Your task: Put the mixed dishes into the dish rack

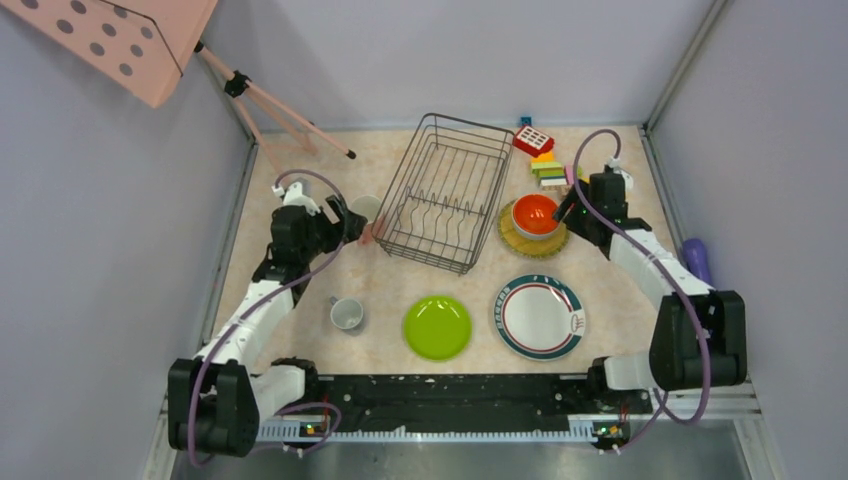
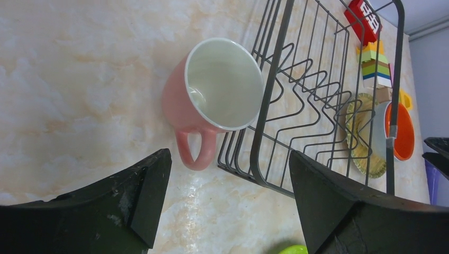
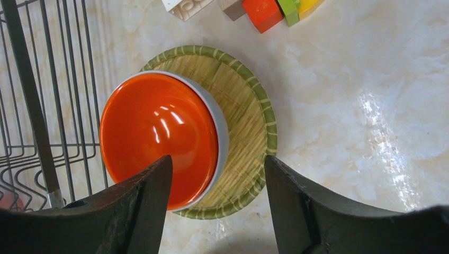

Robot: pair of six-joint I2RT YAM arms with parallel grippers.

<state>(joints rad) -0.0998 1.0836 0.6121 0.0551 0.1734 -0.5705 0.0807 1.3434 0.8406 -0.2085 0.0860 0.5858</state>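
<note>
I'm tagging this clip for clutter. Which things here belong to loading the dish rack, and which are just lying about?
Part of the job:
dish rack
pink cup
whitish cup
lime-green plate
white plate with dark rim
orange bowl
straw mat

Just lying about:
toy blocks
pink tripod stand
purple object at the right edge

Orange bowl [image 1: 535, 213] on straw mat [image 1: 512, 243] right of dish rack [image 1: 424, 258]; pink cup [image 2: 180, 100] just beside its left edge.

Pink cup [image 2: 177, 103], orange bowl [image 3: 159, 132], grn plate [image 1: 437, 327]
</note>
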